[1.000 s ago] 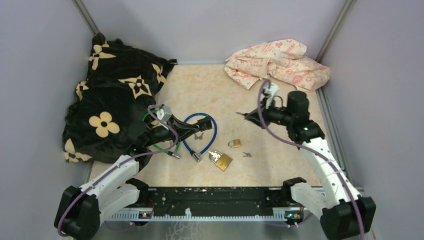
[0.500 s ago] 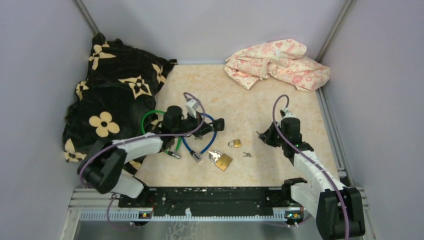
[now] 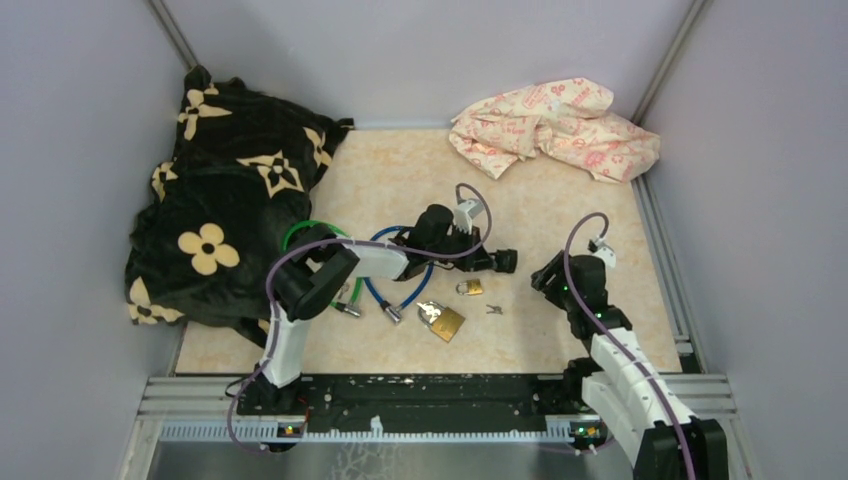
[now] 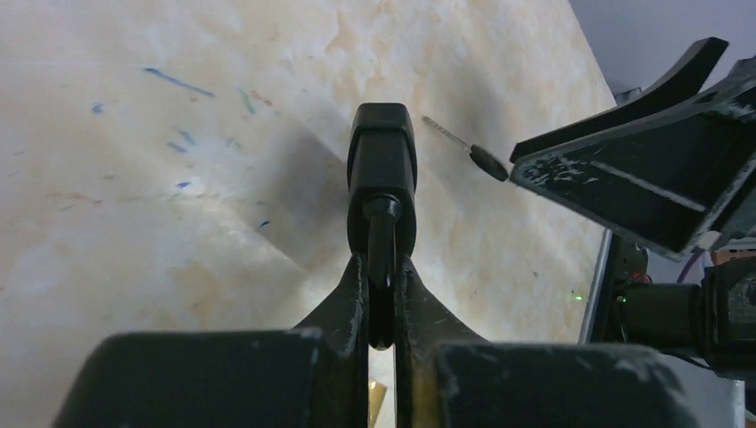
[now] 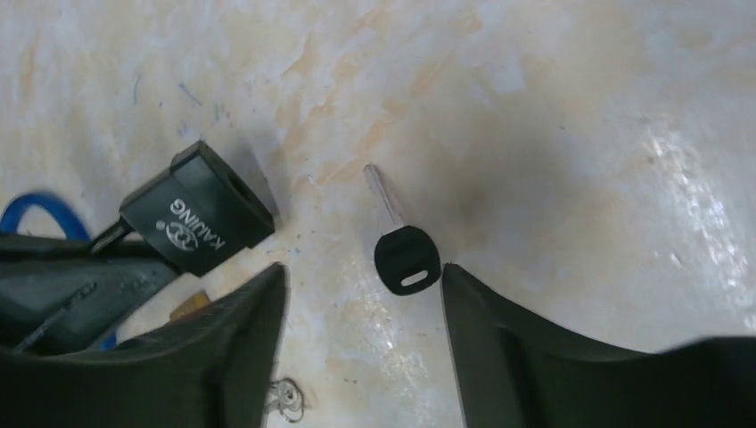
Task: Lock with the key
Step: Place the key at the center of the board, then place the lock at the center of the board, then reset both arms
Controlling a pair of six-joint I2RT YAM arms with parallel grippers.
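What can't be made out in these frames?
Top view: black key not discernible, too small or under the right gripper.
Top view: small keys too tiny to count.
Left wrist: lock head far end faces away; left gripper covers its near end.
Right wrist: blue cable cut by left edge.

tabletop (image 3: 420,170): beige, marbled | far left: black flowered cloth (image 3: 220,200) | far right: pink printed cloth (image 3: 555,125) | centre: brass padlock (image 3: 443,320), smaller padlock (image 3: 469,287) | right: black-headed key (image 5: 406,259)

Bright, even light; soft shadows
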